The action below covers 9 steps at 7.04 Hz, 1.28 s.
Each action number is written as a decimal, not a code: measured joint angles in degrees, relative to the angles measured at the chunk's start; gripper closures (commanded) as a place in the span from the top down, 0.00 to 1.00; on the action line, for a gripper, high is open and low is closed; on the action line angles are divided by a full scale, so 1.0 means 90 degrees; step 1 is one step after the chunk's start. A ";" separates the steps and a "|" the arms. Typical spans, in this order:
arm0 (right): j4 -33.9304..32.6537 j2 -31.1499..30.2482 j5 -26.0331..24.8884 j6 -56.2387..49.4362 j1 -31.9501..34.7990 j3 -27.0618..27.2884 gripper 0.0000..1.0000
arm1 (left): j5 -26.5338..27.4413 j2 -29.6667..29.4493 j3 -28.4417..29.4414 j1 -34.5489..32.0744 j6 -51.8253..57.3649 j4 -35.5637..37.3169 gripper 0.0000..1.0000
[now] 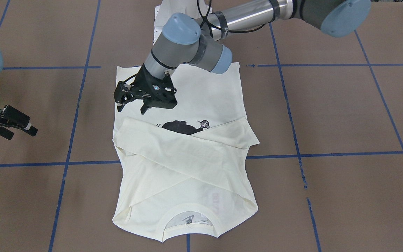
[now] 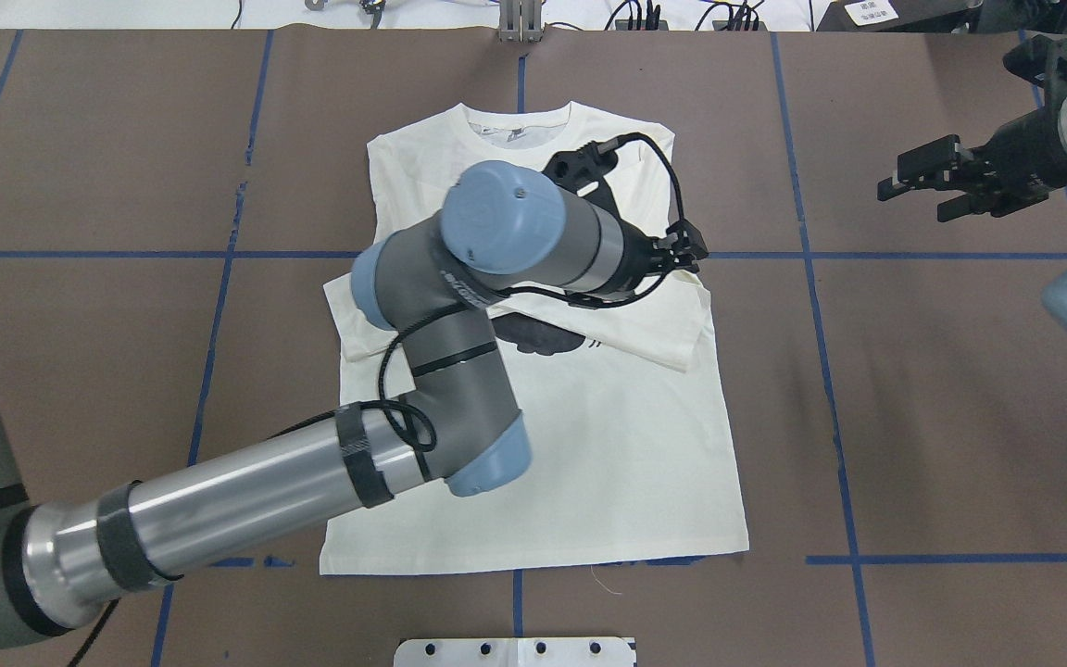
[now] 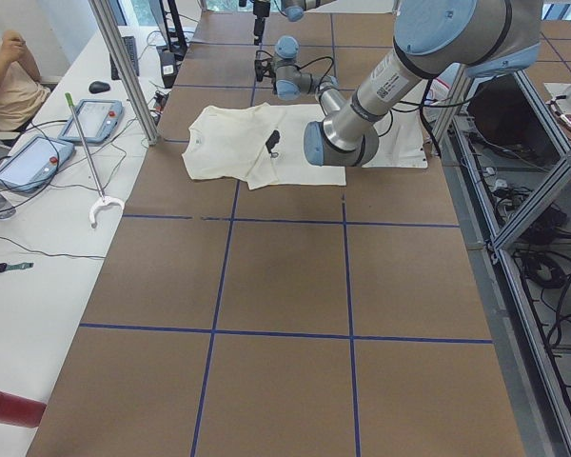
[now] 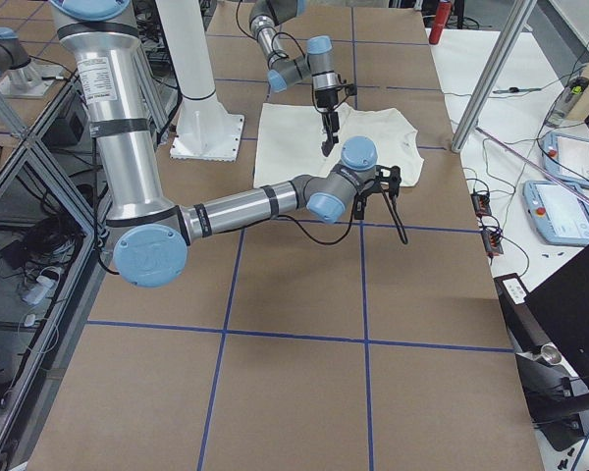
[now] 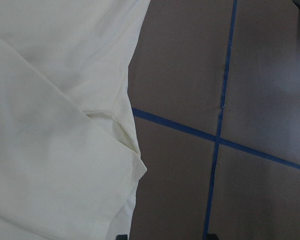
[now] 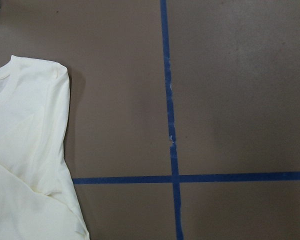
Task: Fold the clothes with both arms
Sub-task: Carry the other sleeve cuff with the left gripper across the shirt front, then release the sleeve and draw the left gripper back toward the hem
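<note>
Hovering just above the flat-lying shirt (image 1: 208, 94), our left fingers (image 1: 142, 109) gape empty; right fingers (image 1: 19, 120), also spread, sit well apart over the bench (image 1: 327, 112). We fear pinching one layer would drag the crossed sleeves (image 1: 173, 147) loose.

The cream shirt (image 2: 626, 445) is lying flat on the brown table (image 2: 960, 417), its sleeves crossing over the chest and partly covering the black print (image 2: 543, 338). The left arm (image 2: 265, 491) is reaching across the shirt, its gripper (image 2: 689, 252) hanging over a folded sleeve near the shirt's edge. The right gripper (image 2: 913, 195) is hovering well apart from the shirt, level with its collar end, jaws standing apart and holding nothing.
</note>
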 measured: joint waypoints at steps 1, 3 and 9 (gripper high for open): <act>0.0027 -0.0084 -0.0822 0.0898 -0.0722 0.0438 1.00 | -0.0259 0.0512 -0.0639 -0.0311 0.0072 0.0010 0.94; -0.0021 -0.0428 -0.2615 0.2463 -0.2384 0.1302 0.99 | -0.0895 0.1307 -0.1246 -0.0770 0.0818 0.0214 0.94; -0.2443 -0.0698 -0.6812 0.5771 -0.6693 0.2709 0.79 | -0.1073 0.2949 -0.2652 -0.0893 0.1791 0.1073 0.96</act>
